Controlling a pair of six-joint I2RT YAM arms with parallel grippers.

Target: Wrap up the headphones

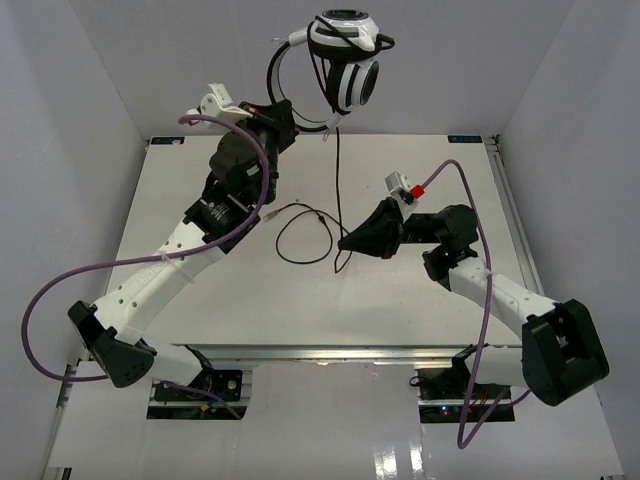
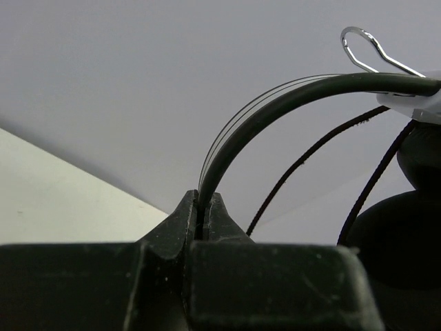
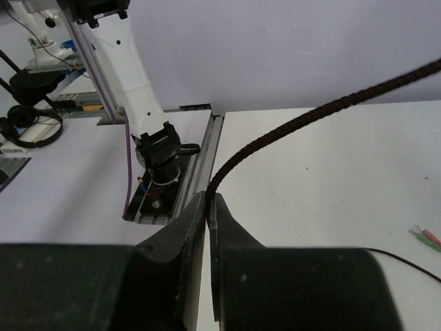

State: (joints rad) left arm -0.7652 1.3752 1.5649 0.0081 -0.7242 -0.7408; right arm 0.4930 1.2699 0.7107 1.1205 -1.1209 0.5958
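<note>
The white headphones point(image 1: 345, 60) with black ear pads hang in the air above the table's far edge. My left gripper point(image 1: 284, 122) is shut on their black headband point(image 1: 271, 75). In the left wrist view the jaws point(image 2: 204, 201) pinch the headband point(image 2: 275, 110), and an ear pad point(image 2: 406, 234) shows at the right. The thin black cable point(image 1: 337, 180) drops from the cups to my right gripper point(image 1: 345, 243), which is shut on it well above the table. In the right wrist view the braided cable point(image 3: 310, 117) runs up from the closed fingertips point(image 3: 209, 198). The rest loops on the table point(image 1: 300, 245), ending at the plug point(image 1: 318, 213).
The white table point(image 1: 200, 300) has a rail along its right edge point(image 1: 510, 220). Purple arm cables point(image 1: 60, 290) swing out past the left side. The left arm's base point(image 3: 162, 155) appears in the right wrist view, with another pair of headphones point(image 3: 27, 127) on a bench beyond.
</note>
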